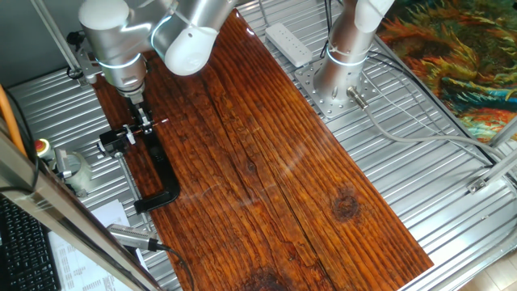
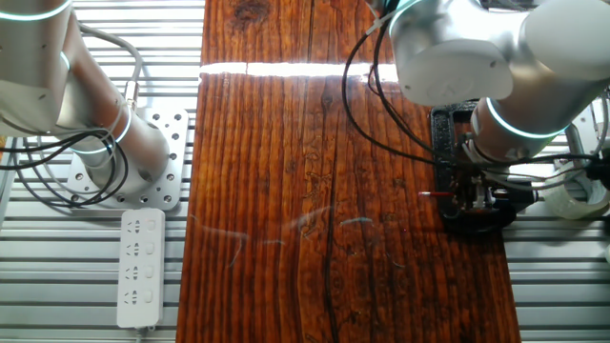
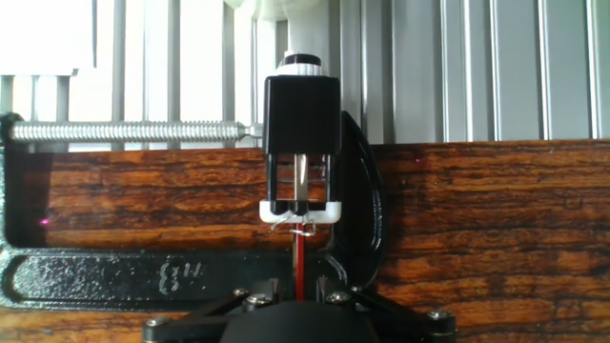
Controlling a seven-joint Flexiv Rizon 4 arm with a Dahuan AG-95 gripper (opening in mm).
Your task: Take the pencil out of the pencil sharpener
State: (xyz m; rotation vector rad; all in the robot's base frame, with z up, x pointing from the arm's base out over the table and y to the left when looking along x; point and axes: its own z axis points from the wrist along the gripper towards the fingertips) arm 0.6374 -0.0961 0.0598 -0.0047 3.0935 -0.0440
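Observation:
In the hand view the pencil sharpener (image 3: 302,124), a small black block with a white base, lies on its side at the wooden board's far edge. The thin dark-red pencil (image 3: 301,252) runs straight from it down between my fingers. My gripper (image 3: 299,286) sits low in the frame and straddles the pencil; a narrow gap shows on each side, so the jaws are open. In one fixed view the gripper (image 1: 143,121) points down at the board's left edge. In the other fixed view the gripper (image 2: 474,195) is at the right edge, with the pencil's end (image 2: 436,193) sticking out leftwards.
A large black C-shaped clamp (image 3: 114,276) with a silver screw rod (image 3: 133,131) grips the sharpener; it also shows in one fixed view (image 1: 161,182). A white power strip (image 2: 140,267) and a second arm's base (image 2: 124,162) stand on the ribbed metal table.

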